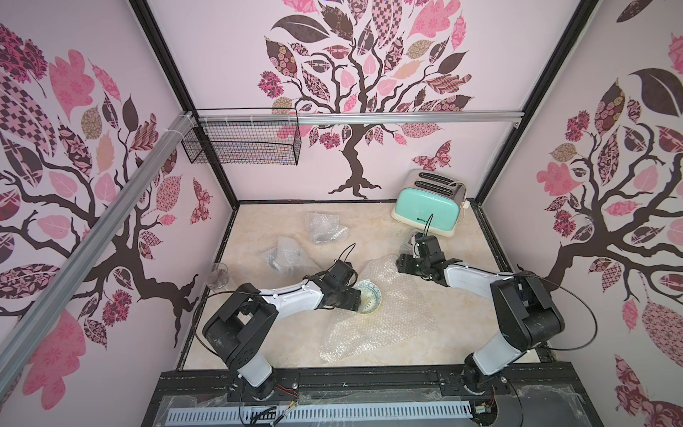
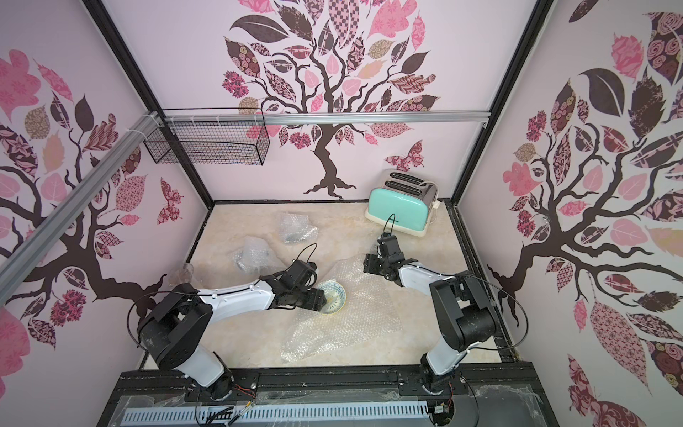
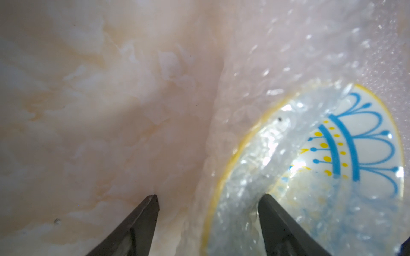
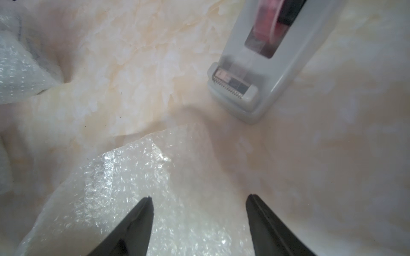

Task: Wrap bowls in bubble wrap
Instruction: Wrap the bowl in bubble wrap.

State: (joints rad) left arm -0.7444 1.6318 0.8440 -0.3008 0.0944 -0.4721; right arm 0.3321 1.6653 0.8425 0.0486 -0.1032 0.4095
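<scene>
Shows the yellow-rimmed bowl (image 1: pixel 369 301) upright on the spread bubble wrap (image 1: pixel 388 329), well forward of the toaster (image 1: pixel 425 207) and somewhat to its left. Has one fold of wrap lying over part of the bowl's inside, with the rest of the pattern bare.

Looks about two-thirds done, judging by two crumpled bundles (image 1: pixel 325 225) (image 1: pixel 286 255) left of the toaster with dark shapes inside. Leaves this last bowl to be covered and closed.

Shows the left gripper (image 3: pixel 207 197) released, jaws apart astride the rim, grasping nothing. Shows the right gripper (image 4: pixel 199 197) released too, above the sheet's corner on the toaster side.

Reveals a grey tape dispenser (image 4: pixel 255 73) plainly only in the right wrist view, between sheet and toaster. Catches the drinking glass (image 1: pixel 218 275) only in both top views, far left of the toaster.
</scene>
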